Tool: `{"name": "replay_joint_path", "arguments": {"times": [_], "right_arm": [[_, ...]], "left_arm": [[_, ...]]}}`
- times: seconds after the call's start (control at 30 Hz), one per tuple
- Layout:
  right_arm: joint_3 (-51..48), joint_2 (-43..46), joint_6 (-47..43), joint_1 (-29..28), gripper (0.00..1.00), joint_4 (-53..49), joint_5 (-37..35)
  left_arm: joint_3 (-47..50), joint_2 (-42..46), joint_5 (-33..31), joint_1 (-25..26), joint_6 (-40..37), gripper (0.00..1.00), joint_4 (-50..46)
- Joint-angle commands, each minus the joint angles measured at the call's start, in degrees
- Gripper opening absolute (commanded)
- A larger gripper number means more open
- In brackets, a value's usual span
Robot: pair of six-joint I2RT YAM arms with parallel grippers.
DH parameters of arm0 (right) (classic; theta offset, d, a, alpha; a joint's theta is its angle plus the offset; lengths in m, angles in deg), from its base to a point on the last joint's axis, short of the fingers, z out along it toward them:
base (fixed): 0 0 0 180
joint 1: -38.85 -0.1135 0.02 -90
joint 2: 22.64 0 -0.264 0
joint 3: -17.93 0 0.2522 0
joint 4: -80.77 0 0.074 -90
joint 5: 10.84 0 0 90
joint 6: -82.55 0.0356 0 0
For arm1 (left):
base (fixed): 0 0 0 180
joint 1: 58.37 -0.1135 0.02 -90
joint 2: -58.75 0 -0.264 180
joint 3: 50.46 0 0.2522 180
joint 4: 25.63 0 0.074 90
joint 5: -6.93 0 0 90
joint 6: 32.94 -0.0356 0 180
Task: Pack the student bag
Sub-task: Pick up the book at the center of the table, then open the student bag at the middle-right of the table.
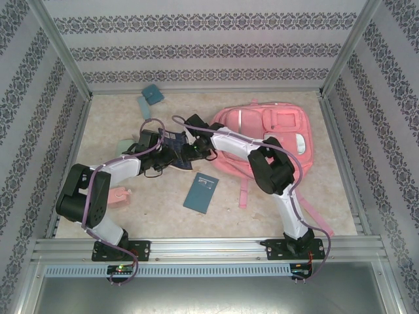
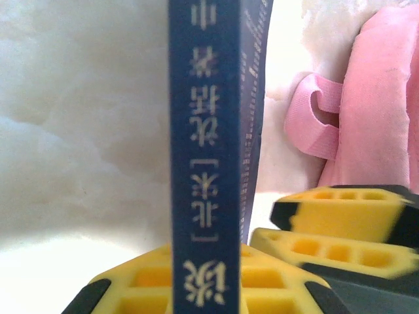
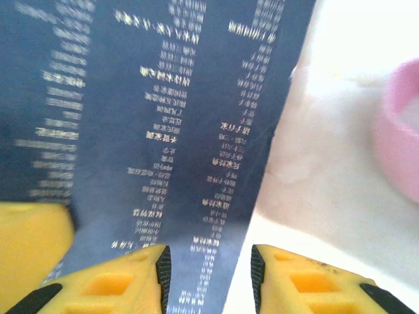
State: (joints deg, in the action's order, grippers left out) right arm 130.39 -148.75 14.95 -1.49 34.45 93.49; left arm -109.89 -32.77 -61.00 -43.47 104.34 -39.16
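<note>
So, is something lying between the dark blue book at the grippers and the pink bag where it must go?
No loose thing does. The dark blue book, in the left gripper, stands beside the student bag; only the right gripper sits in that gap. The teal book lies nearer the arm bases, off the path.

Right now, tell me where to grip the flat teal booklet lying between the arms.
Likely the near short edge of the flat teal booklet, coming down from the arm-base side: it lies thin and flat, with bare table beside that edge.
</note>
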Motion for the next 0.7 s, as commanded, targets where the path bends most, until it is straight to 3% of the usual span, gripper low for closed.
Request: {"name": "replay_joint_path", "arguments": {"times": [0.0,0.13,0.3,0.67], "right_arm": [[-2.0,7.8,0.2,1.8,0.41,-1.1,-5.0],[-3.8,13.2,-0.7,3.0,0.47,-1.8,-11.0],[-2.8,14.7,-1.4,5.0,0.49,-7.9,-26.5],[0.6,6.3,-1.4,9.2,0.50,-13.5,-29.0]], "left_arm": [[-1.5,2.3,-0.7,0.3,-1.7,0.07,-1.0],[-1.5,3.5,-1.1,0.3,-2.1,0.00,-1.3],[-1.7,4.3,-0.2,0.2,-1.8,0.00,-0.8],[-1.5,6.0,2.3,0.3,-0.8,0.00,-0.3]]}}
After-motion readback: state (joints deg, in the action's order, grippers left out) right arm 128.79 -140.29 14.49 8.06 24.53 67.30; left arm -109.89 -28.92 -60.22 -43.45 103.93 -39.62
